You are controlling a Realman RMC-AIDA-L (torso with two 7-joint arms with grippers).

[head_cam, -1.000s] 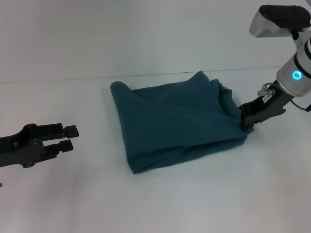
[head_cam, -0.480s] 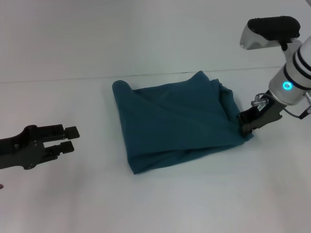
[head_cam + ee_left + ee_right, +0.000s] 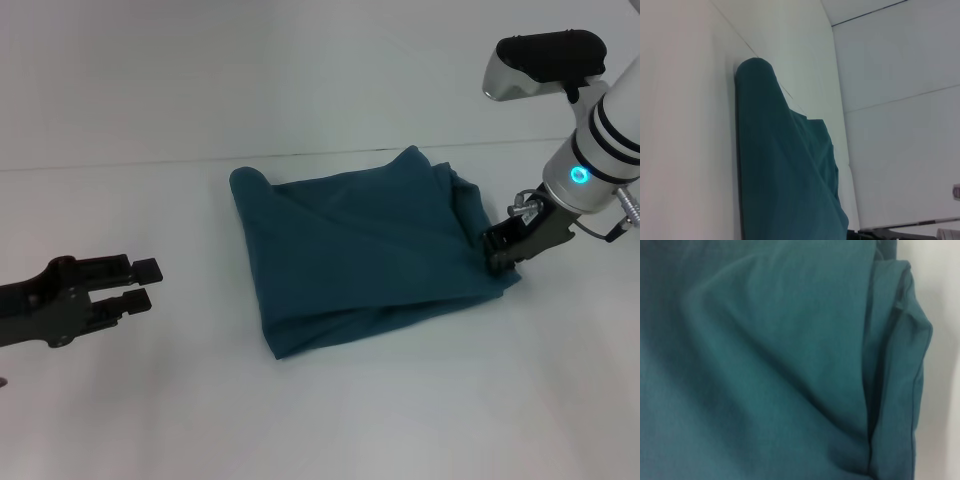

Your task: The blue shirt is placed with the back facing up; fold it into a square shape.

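Note:
The blue shirt (image 3: 360, 255) lies folded into a rough rectangle at the middle of the white table, plain side up, with loose folds along its right edge. My right gripper (image 3: 497, 256) is low at that right edge, touching the cloth near its front right corner. Far off to the left, my left gripper (image 3: 145, 283) hangs open above the table with nothing in it. In the left wrist view the blue shirt (image 3: 785, 165) appears as a long rolled edge. The blue shirt (image 3: 765, 365) fills the right wrist view, with stacked layers at one side.
The white table (image 3: 320, 420) runs all around the shirt, and its far edge meets a pale wall (image 3: 300, 70). A strip of bare table (image 3: 945, 340) shows beside the shirt's layered edge.
My right arm has swung a little to the left, bringing its gripper closer against the shirt's right edge. That edge has shifted slightly. The left arm has not moved.

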